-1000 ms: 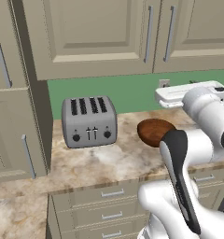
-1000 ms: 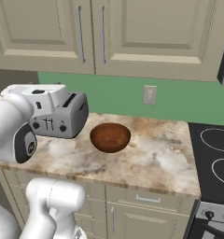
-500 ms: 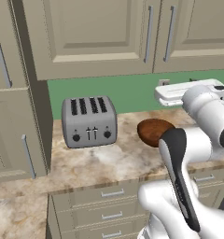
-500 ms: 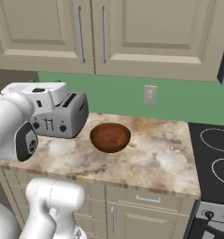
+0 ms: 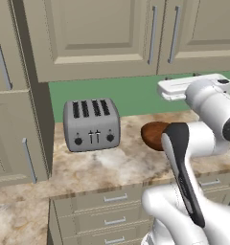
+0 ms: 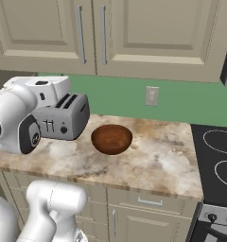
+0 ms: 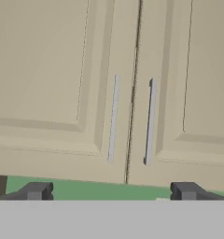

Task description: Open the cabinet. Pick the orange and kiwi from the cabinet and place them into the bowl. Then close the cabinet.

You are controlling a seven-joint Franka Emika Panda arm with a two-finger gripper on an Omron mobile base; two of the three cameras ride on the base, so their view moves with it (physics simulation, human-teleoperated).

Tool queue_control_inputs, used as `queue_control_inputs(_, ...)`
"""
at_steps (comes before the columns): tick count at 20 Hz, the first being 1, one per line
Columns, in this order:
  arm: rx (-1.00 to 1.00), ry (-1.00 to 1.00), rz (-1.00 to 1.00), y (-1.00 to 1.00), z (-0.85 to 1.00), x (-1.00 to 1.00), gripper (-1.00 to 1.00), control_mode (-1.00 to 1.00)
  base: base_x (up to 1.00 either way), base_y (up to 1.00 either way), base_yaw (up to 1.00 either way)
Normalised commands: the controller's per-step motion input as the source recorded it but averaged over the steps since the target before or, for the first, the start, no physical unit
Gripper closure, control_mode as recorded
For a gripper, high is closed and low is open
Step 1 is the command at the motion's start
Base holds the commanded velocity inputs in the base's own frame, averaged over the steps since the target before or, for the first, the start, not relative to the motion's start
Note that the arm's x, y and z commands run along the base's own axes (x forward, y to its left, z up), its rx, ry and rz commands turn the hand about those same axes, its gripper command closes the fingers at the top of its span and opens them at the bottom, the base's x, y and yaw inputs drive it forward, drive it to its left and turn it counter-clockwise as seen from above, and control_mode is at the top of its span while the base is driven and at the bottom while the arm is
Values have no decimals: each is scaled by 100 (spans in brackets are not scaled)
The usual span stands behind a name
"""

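Cabinet: above the worktop's back edge, both doors shut, so the fruit is hidden | Gripper: spread wide, empty, facing the two bar handles, likely lining up to pull | Bowl: mid-worktop beside toaster, waiting.

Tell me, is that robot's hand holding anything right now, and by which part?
Nothing is held. The hand is open, its fingertips wide apart with only air between them, facing the closed cabinet doors.
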Motion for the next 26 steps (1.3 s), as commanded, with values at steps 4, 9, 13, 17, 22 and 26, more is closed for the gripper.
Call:
queue_control_inputs(4, 0, 1, 0, -9, 3, 37, -100, -100, 0, 0, 0)
queue_control_inputs(9, 0, 4, 0, -10, 0, 49, -100, -100, 0, 0, 0)
queue_control_inputs(13, 0, 4, 0, -4, 0, 50, -100, -100, 0, 0, 0)
queue_control_inputs(17, 0, 4, 0, 3, 0, 33, -100, -100, 0, 0, 0)
queue_control_inputs(22, 0, 5, 0, 1, 0, 40, -100, -100, 0, 0, 0)
queue_control_inputs(26, 0, 5, 0, 0, 1, 45, -100, -100, 0, 0, 0)
